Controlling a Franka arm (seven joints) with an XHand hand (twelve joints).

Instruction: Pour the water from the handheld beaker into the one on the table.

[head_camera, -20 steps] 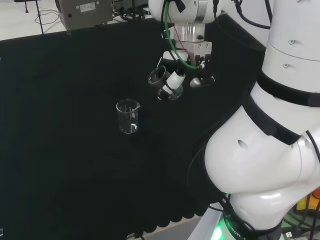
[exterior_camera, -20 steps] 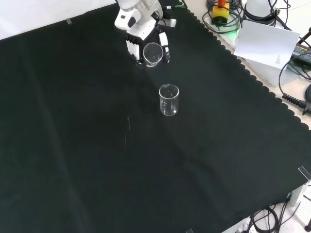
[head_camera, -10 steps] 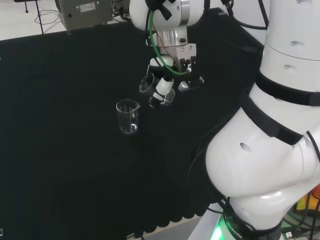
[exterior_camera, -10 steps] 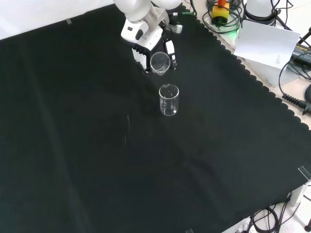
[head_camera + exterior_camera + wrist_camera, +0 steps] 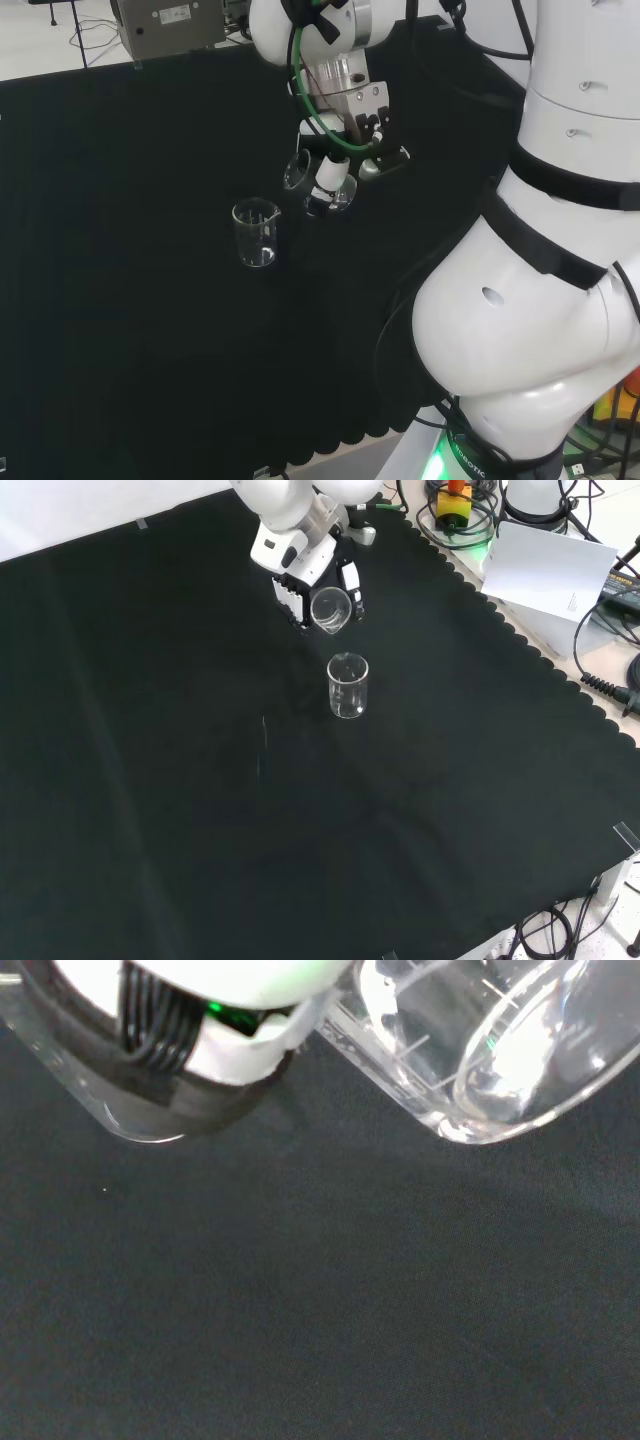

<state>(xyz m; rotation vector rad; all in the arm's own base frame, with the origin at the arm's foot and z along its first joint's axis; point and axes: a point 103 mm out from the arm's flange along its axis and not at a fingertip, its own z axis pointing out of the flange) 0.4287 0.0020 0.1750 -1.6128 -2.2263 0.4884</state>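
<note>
Above black cloth (image 5: pixel 200 810) | hand (image 5: pixel 300 565) curled round tilted clear beaker (image 5: pixel 330 609) | cylindrical glass beaker on the table (image 5: pixel 347 687) upright

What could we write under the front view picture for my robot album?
Robot hand tilts a clear beaker above another beaker standing on the black cloth.
</note>
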